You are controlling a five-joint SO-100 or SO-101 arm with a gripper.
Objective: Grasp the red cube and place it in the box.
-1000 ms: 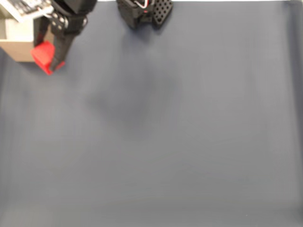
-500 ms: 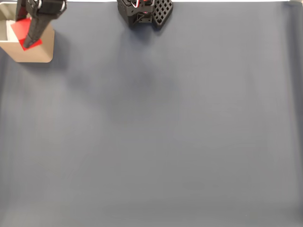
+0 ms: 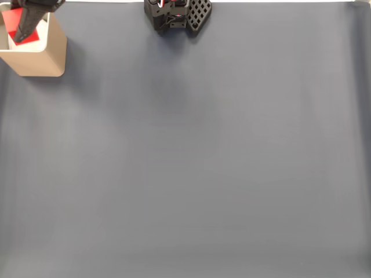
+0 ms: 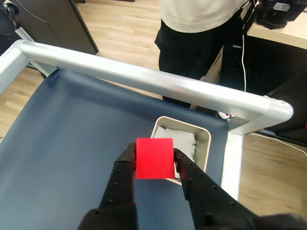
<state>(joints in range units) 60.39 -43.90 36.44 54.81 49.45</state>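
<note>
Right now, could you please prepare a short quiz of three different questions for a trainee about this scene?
1. True or false: the small bright red cube lies on the white padding.
2. What holds the cube?
3. In the wrist view, the beige square box stands: A) near the metal rail, B) at the mat's centre.

Key: 1. False, it is held above the box. 2. The black two-finger gripper. 3. A.

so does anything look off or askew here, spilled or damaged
Nothing stands out. The gripper holds the red cube squarely over the box, which sits upright on the blue mat with its white padding inside. Nothing looks spilled or damaged.
</note>
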